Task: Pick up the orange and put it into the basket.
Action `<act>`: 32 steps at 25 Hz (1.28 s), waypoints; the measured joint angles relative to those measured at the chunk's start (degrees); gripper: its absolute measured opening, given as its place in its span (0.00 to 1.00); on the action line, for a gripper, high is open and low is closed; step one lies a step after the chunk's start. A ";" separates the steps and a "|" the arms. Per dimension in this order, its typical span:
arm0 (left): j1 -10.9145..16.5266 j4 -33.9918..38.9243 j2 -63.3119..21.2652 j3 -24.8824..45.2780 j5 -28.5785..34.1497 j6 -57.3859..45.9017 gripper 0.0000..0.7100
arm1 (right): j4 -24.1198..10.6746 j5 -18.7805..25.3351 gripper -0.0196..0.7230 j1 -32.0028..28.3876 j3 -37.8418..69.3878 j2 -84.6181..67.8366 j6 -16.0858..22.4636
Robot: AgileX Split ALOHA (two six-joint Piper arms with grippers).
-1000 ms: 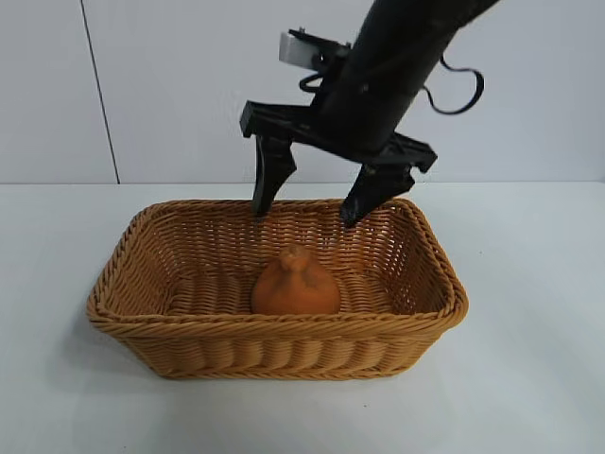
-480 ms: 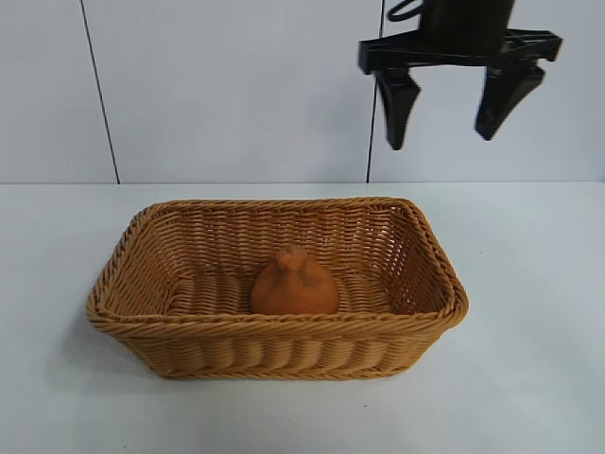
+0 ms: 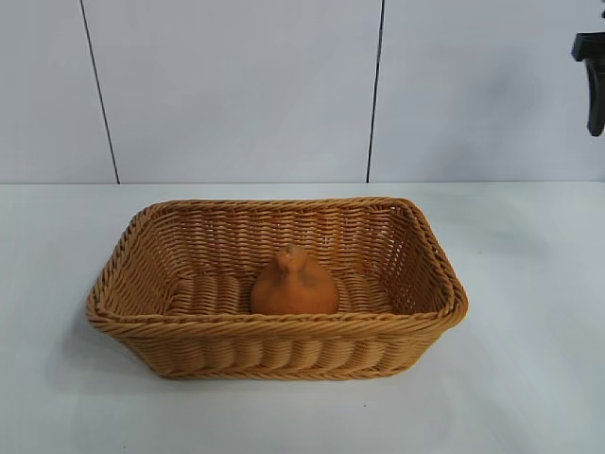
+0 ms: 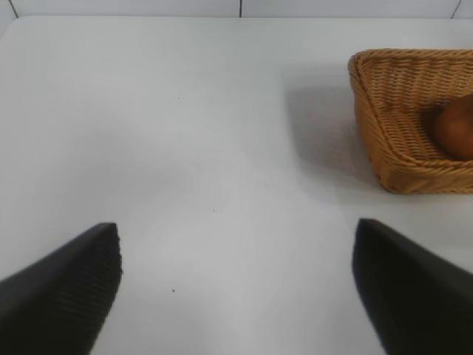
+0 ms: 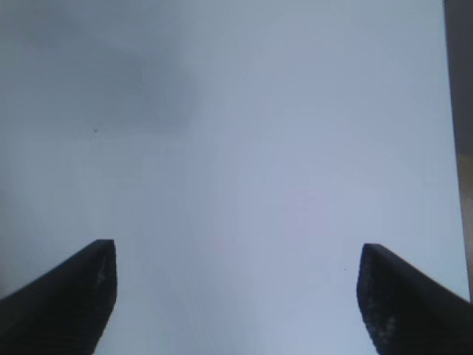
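At frame's edge, right gripper (image 5: 236, 296) mostly cut off, fingers apart; orange (image 3: 294, 283) in basket (image 3: 284, 350).

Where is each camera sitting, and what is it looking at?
Exterior view: outside the rig, looking down at the basket holding the orange; the right end effector pokes in at the right edge.
Left wrist view: on the left arm, facing the table; left end effector open.
Right wrist view: on the right arm, over bare table; its open end effector shows.
Exterior and left wrist share the basket and orange.

The knobbly orange (image 3: 294, 283) sits upright inside the tan wicker basket (image 3: 284, 326).
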 joint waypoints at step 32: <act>0.00 0.00 0.00 0.00 -0.14 0.00 0.86 | 1.88 -10.43 0.82 1.02 55.00 -89.00 -3.53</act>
